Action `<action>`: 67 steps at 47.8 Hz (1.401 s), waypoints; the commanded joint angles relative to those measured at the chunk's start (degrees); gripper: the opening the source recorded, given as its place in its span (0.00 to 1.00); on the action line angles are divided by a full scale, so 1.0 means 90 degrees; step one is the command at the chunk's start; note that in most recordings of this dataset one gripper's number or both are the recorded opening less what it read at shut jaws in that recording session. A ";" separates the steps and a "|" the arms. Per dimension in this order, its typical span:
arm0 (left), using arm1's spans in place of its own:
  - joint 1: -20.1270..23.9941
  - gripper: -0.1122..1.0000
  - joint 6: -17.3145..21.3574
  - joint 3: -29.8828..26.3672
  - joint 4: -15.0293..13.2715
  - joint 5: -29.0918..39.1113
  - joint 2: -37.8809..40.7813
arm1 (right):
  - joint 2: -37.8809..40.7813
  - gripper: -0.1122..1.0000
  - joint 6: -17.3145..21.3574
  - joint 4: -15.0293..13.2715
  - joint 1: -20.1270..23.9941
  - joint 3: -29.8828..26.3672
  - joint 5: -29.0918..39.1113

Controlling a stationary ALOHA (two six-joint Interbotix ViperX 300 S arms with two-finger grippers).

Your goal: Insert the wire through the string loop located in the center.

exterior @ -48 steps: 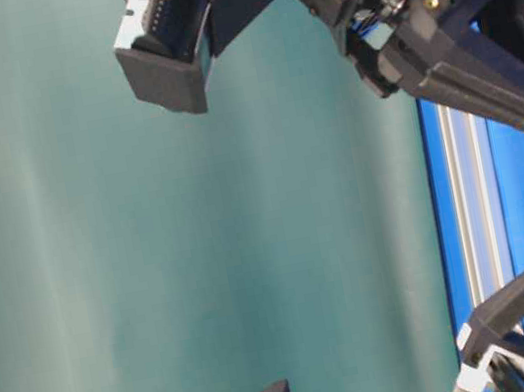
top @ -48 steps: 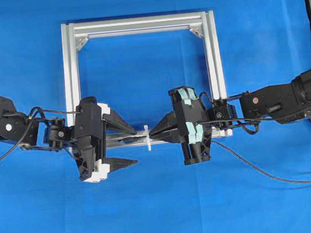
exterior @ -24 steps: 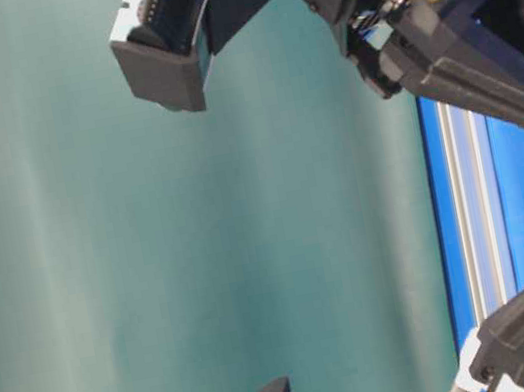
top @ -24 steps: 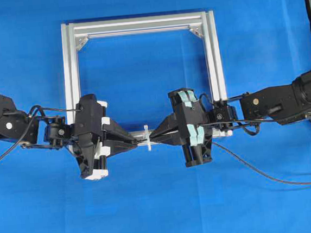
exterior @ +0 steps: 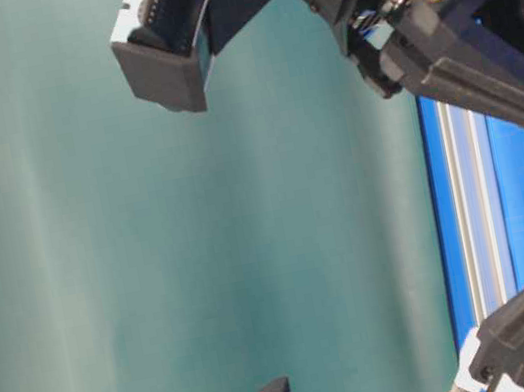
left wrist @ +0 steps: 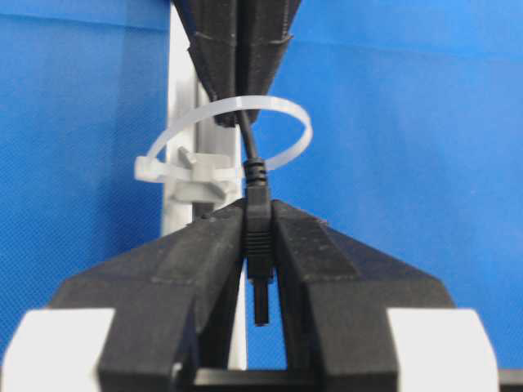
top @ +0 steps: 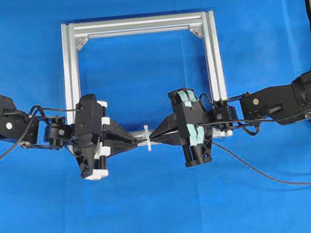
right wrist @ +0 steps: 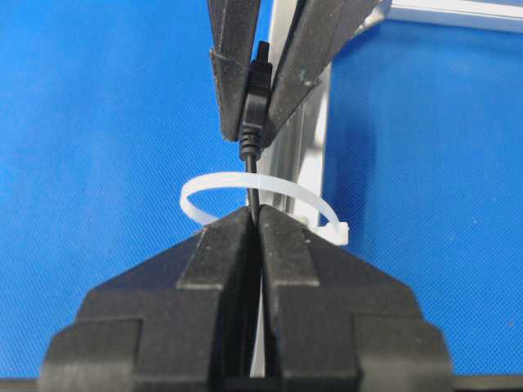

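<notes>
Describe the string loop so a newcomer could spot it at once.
Find the silver frame on the blue cloth. Midway along its near bar stands the string loop, a thin white ring. It alone is white and thread-thin.

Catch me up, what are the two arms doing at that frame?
They are passing the wire through the string loop on the near bar of the aluminium frame. The left gripper is shut on the plug end, which is already through the loop. The right gripper is shut on the wire on the other side. The wire runs through the loop between them.
</notes>
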 commanded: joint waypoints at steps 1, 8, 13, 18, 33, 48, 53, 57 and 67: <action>-0.0029 0.17 0.0010 -0.0127 0.0020 -0.0039 -0.0117 | -0.0068 0.07 0.0020 0.0010 -0.0039 -0.0068 0.0000; -0.0029 0.17 0.0010 -0.0127 0.0020 -0.0039 -0.0127 | -0.0068 0.16 0.0020 0.0010 -0.0039 -0.0068 0.0000; -0.0039 0.17 0.0010 -0.0127 0.0020 -0.0039 -0.0127 | -0.0068 0.37 0.0029 0.0029 -0.0039 -0.0068 0.0010; -0.0029 0.17 0.0010 -0.0127 0.0020 -0.0039 -0.0127 | -0.0068 0.68 0.0029 0.0020 -0.0029 -0.0078 0.0010; -0.0029 0.17 0.0029 -0.0020 0.0020 -0.0039 -0.0225 | -0.0078 0.88 0.0029 0.0010 0.0029 -0.0068 0.0010; -0.0068 0.17 0.0029 0.0801 0.0020 -0.0039 -0.1006 | -0.0264 0.88 0.0020 0.0010 0.0127 -0.0059 0.0264; -0.0117 0.17 0.0029 0.1191 0.0020 -0.0039 -0.1367 | -0.0293 0.88 0.0020 0.0010 0.0127 -0.0049 0.0293; -0.0156 0.17 0.0010 0.1572 0.0020 -0.0039 -0.1680 | -0.0303 0.88 0.0020 0.0010 0.0127 -0.0059 0.0293; -0.0322 0.17 -0.0049 0.2285 0.0020 -0.0029 -0.2383 | -0.0303 0.88 0.0020 0.0010 0.0127 -0.0088 0.0293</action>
